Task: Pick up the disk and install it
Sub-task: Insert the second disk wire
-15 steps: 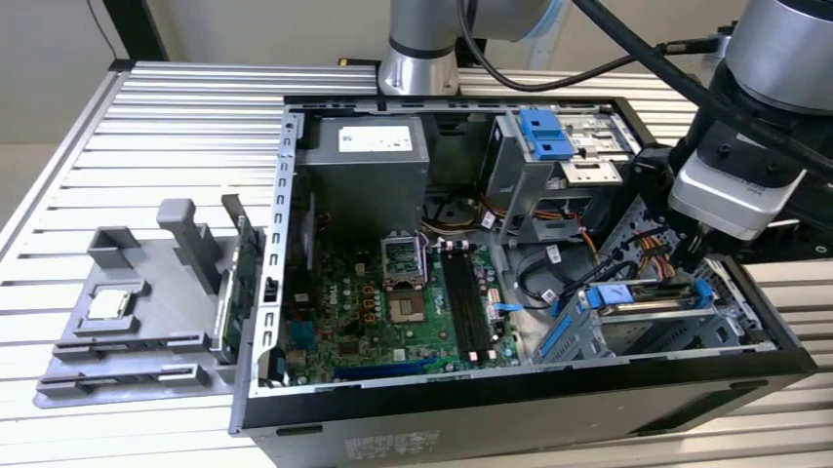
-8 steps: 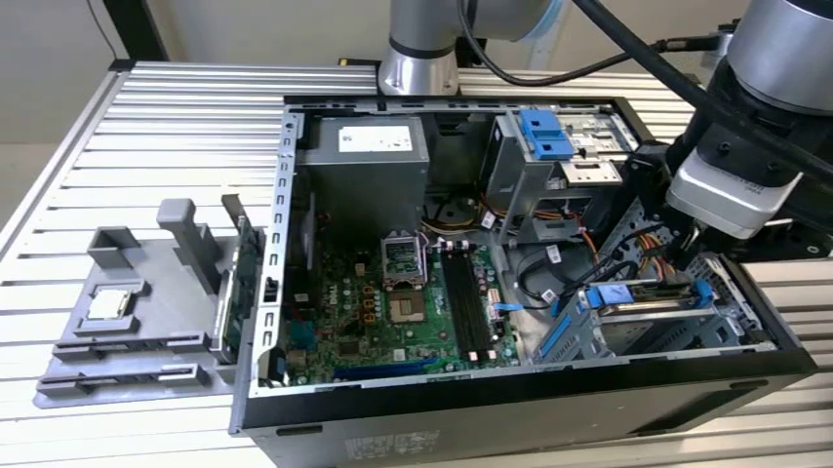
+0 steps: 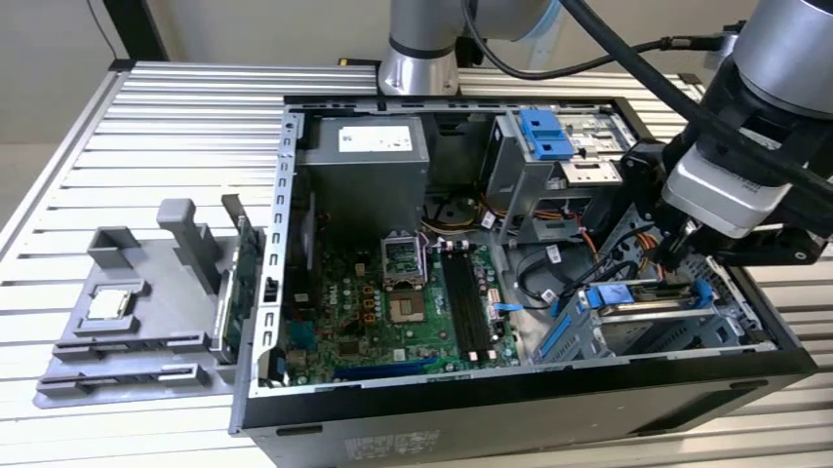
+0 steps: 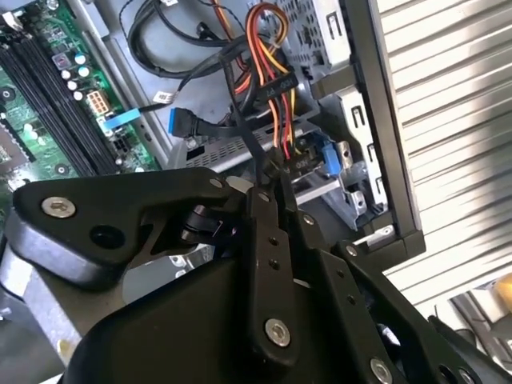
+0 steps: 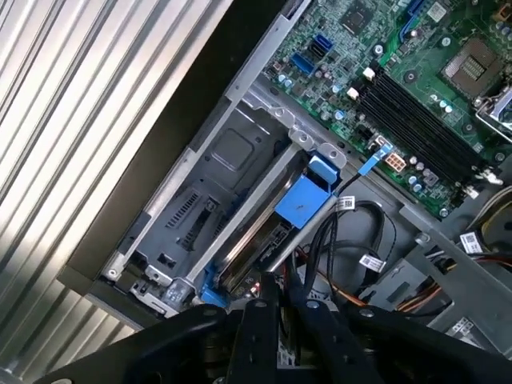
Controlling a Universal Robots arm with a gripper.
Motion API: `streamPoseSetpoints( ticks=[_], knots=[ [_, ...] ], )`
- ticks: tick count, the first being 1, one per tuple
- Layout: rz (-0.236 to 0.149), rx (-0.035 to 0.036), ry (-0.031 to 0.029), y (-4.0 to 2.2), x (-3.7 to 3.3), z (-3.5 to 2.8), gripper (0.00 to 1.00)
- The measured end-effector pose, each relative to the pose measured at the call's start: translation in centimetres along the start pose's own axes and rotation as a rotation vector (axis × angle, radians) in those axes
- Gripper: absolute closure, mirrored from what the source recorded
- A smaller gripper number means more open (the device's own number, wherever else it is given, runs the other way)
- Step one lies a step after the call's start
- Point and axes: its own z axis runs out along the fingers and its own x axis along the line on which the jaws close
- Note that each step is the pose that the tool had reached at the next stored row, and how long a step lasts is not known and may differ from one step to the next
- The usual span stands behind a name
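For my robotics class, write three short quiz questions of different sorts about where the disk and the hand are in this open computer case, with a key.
1. True or false: the disk lies outside the computer case.
2. Multiple choice: the hand hangs nearest to A) the power supply B) the disk C) the grey fixture.
3. Fill in: the bracket around the disk is coloured ____.

Key: 1 false, it sits in the drive cage inside the case; 2 B; 3 blue.

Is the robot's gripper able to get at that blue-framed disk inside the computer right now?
Probably yes. The gripper hangs right above the disk, which sits in the drive cage with its top uncovered. Only loose cables run nearby.
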Motion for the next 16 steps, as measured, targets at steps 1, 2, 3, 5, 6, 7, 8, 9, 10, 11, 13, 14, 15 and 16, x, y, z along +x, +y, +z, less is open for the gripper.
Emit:
streamPoseSetpoints(
  ticks=[1, 2, 3, 5, 6, 7, 8, 9, 10, 11, 13, 14, 15, 16],
  knots=[
    [0.013, -0.0007, 0.0023, 0.0, 0.01, 0.0, 1.0],
    [0.027, -0.0015, 0.0049, -0.01, 0.01, 0.0, 1.0],
    [0.042, -0.0022, 0.0075, -0.01, 0.01, 0.0, 1.0],
    [0.065, -0.0053, 0.0098, 0.01, 0.01, 0.0, 1.0],
    [0.074, -0.0089, 0.0083, 0.01, 0.02, -0.01, 1.0],
    [0.079, -0.0171, 0.0015, 0.04, 0.03, -0.02, 1.0],
    [0.083, -0.0286, -0.0083, 0.06, 0.04, -0.02, 1.0],
    [0.087, -0.0374, -0.0165, 0.08, 0.02, -0.02, 1.0],
    [0.091, -0.0435, -0.0226, 0.09, 0.01, -0.03, 1.0],
    [0.096, -0.0471, -0.0285, 0.14, -0.02, -0.03, 1.0],
    [0.104, -0.046, -0.0423, 0.23, -0.09, -0.06, 1.0],
    [0.11, -0.0403, -0.0505, 0.27, -0.13, -0.07, 1.0],
    [0.117, -0.0344, -0.0583, 0.3, -0.15, -0.07, 1.0],
    [0.127, -0.0288, -0.0652, 0.31, -0.15, -0.07, 1.0]
  ],
)
